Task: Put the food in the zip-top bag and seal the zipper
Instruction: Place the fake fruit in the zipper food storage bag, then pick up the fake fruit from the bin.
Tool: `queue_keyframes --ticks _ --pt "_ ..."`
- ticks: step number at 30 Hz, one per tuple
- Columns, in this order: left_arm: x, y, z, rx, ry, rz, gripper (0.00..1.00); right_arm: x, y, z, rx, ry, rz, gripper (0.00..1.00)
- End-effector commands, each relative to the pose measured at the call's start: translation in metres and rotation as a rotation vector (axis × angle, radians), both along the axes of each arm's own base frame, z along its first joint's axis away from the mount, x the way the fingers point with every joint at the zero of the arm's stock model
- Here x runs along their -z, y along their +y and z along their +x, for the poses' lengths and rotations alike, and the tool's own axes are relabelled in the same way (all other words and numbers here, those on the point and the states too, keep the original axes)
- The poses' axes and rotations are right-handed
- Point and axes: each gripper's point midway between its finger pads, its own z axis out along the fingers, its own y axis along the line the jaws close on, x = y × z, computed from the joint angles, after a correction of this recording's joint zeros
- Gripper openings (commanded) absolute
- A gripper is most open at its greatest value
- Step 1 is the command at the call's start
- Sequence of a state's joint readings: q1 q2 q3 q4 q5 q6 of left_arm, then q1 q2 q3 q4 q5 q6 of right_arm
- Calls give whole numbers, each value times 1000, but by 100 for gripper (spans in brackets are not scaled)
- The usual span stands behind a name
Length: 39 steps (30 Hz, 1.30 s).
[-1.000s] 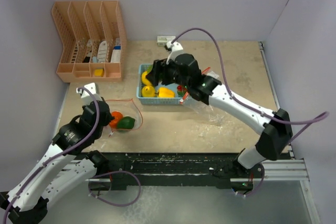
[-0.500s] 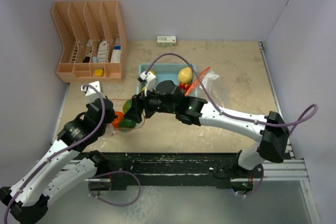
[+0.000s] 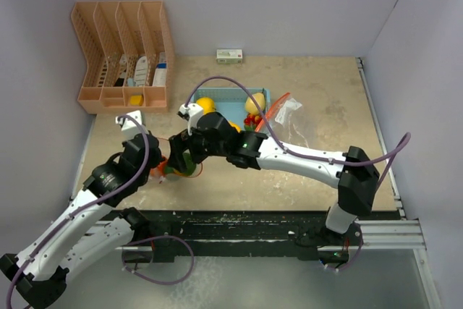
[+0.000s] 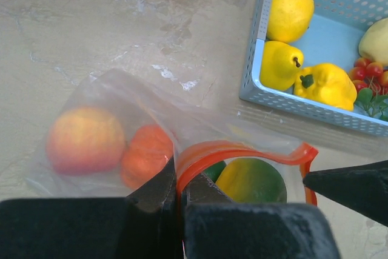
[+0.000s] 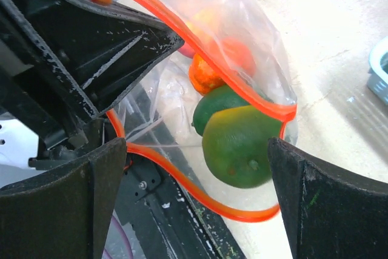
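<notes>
The zip-top bag (image 4: 151,98) is clear with an orange zipper rim (image 5: 182,22) and lies open on the table. My left gripper (image 4: 177,189) is shut on the near part of that rim. Inside the bag lie a peach (image 4: 85,139), an orange fruit (image 4: 145,154), a dark green piece (image 5: 218,106) and a yellow-green mango (image 5: 242,144) at the mouth. My right gripper (image 5: 197,201) is open at the bag's mouth, its fingers wide either side of the mango, not touching it. In the top view the right gripper (image 3: 178,155) is next to the left gripper (image 3: 153,161).
The light-blue basket (image 4: 257,59) holds a lemon (image 4: 291,10), a yellow pear (image 4: 280,65), a yellow pepper (image 4: 327,83) and cherry tomatoes (image 4: 371,70). A second clear bag (image 3: 287,110) lies to its right. A peach-coloured organiser (image 3: 123,56) stands at back left, a small box (image 3: 229,54) at the back wall.
My right gripper swung from the basket over to the bag, carrying the mango, and now stands open with the mango in the bag's mouth. My left gripper kept hold of the rim.
</notes>
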<state>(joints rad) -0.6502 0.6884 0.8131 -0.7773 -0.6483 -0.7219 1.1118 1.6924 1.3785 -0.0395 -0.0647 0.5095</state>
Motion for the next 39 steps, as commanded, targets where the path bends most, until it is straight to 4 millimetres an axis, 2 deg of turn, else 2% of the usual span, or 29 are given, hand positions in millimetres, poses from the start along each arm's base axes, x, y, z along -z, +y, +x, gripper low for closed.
queue_keyframes --ticks 1,3,5,7,9,12,16,20,22,24,27,29,31,35,39 --pt "-8 -5 6 -3 -42 -41 0 -52 -18 8 68 -91 51 99" --pt "-8 -3 5 -3 -44 -39 0 -58 -35 9 114 -100 48 99" --pt "-10 -2 4 -5 -50 -43 0 -61 -62 28 253 -133 17 100" --pt "-10 -1 3 -7 -51 -44 0 -55 -87 48 354 -125 -36 100" --pt "-10 -1 2 -7 -54 -49 0 -42 -111 72 430 -76 -91 100" --pt "-14 0 0 -7 -64 -58 0 -16 -140 119 524 -14 -175 100" --pt "-17 2 -3 -6 -77 -72 0 27 -153 163 567 56 -299 99" --pt "-21 4 -5 -6 -84 -71 0 69 -162 188 588 135 -354 100" --pt "-21 5 -6 -3 -86 -70 0 84 -176 191 625 167 -394 100" --pt "-23 5 -7 -1 -90 -72 0 91 -195 187 672 175 -437 100" --pt "-25 7 -9 1 -97 -75 0 84 -222 176 732 159 -470 99" --pt "-26 7 -9 1 -104 -77 0 71 -240 165 770 140 -488 99" --pt "-26 8 -9 0 -106 -79 0 65 -252 155 786 131 -504 99" --pt "-23 6 -9 3 -107 -83 0 65 -257 146 767 139 -508 100" --pt "-22 5 -9 8 -104 -86 0 67 -243 155 722 135 -492 100"
